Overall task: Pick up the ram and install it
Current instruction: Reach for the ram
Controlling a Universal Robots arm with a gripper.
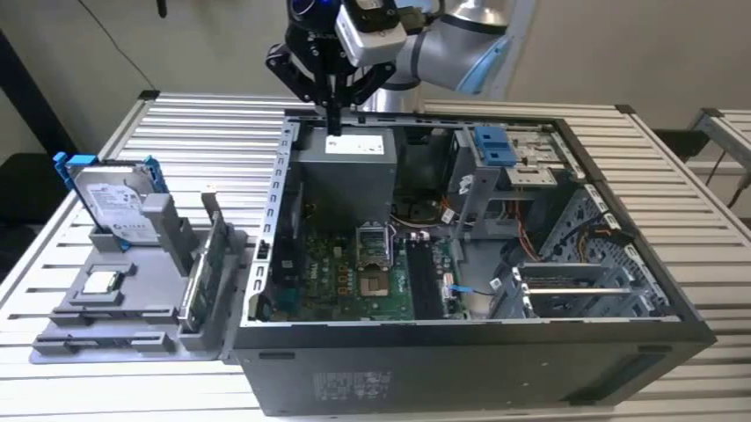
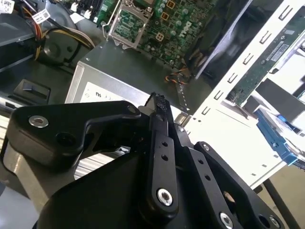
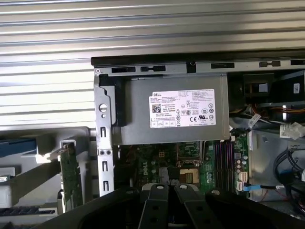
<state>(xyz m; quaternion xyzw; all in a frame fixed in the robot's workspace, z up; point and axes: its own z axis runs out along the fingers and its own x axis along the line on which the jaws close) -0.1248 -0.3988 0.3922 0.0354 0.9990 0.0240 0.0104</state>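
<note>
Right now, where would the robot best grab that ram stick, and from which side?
Probably the middle of the top edge of the ram, from above, pinching its two flat faces: it stands on edge in the grey holder, bottom edge slotted in.

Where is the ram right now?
The ram stands on edge in the grey holder at the exterior view's left, between the hard drive and computer case.

The grey holder (image 1: pixel 118 338) hides the lower edge of the ram (image 1: pixel 202 281); the end effector (image 3: pixel 167 187) (image 2: pixel 159 102) is cut off at the edge of both wrist views.
</note>
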